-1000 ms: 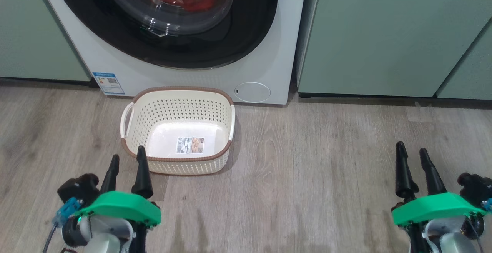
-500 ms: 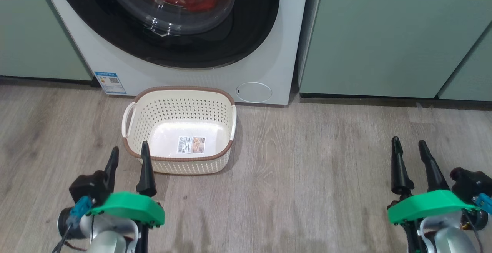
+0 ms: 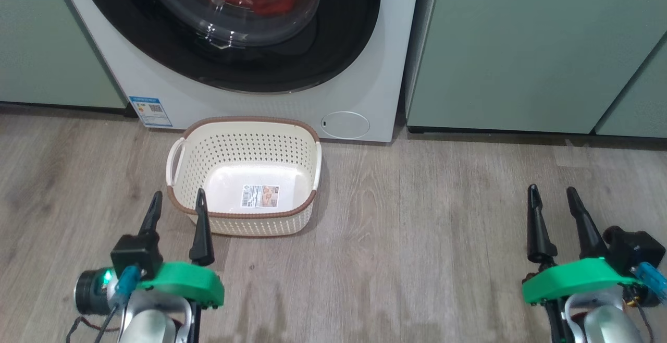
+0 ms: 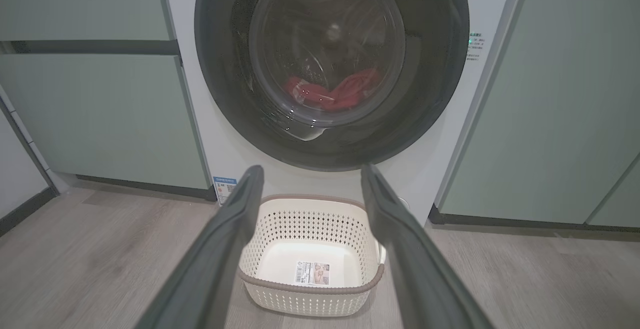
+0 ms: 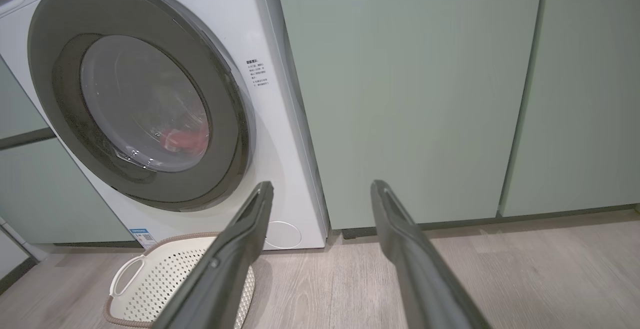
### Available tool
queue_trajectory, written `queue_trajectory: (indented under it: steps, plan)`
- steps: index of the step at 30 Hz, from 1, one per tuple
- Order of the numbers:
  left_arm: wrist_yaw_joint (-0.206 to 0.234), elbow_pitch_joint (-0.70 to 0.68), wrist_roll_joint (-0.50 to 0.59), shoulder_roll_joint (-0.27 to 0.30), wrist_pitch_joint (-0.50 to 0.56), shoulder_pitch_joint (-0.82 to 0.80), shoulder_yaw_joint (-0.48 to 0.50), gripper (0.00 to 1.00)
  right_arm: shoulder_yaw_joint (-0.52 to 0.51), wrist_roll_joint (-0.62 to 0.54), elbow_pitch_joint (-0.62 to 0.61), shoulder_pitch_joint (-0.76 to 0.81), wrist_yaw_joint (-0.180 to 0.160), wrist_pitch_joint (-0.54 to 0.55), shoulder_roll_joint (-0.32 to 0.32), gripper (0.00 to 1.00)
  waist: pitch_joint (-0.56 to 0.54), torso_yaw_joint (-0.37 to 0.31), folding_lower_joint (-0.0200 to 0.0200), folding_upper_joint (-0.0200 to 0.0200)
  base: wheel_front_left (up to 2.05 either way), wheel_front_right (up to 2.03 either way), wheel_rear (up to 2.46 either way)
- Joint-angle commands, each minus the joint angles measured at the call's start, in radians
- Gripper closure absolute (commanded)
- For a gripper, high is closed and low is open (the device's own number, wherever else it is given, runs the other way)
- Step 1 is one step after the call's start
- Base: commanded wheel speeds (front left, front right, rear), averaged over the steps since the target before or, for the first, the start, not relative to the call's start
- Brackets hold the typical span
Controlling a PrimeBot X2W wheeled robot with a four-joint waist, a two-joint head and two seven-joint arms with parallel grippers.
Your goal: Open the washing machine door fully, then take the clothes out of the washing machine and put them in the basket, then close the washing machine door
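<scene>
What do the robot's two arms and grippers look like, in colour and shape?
The left gripper and right gripper each have two long, tapering black fingers on a curved bright green plate. Beside each sits a black camera block with a blue connector. The forearms are silver-grey.

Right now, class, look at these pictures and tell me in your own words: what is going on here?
A robot faces a white washing machine; its door is shut, with red clothes visible behind the glass. An empty basket sits on the floor in front of the machine. The left gripper and right gripper are both open, held out in front, holding nothing. Unloading has not begun.
</scene>
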Motion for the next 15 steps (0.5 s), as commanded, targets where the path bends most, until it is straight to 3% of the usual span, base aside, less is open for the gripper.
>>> queue_trajectory:
  steps: [1, 15]
  plan:
    - [0.0, -0.026, 0.038, 0.008, -0.018, -0.061, 0.038, 0.0, 0.022, -0.033, -0.027, -0.053, -0.001, -0.018, -0.015, 0.0, 0.0, 0.0, 0.0, 0.0, 0.0, 0.0, 0.0]
    - [-0.024, 0.047, 0.155, -0.016, -0.051, -0.076, 0.081, 0.0, 0.046, -0.111, -0.012, -0.055, -0.001, -0.05, -0.016, 0.0, -0.003, 0.001, 0.0, 0.0, 0.0, 0.0, 0.0]
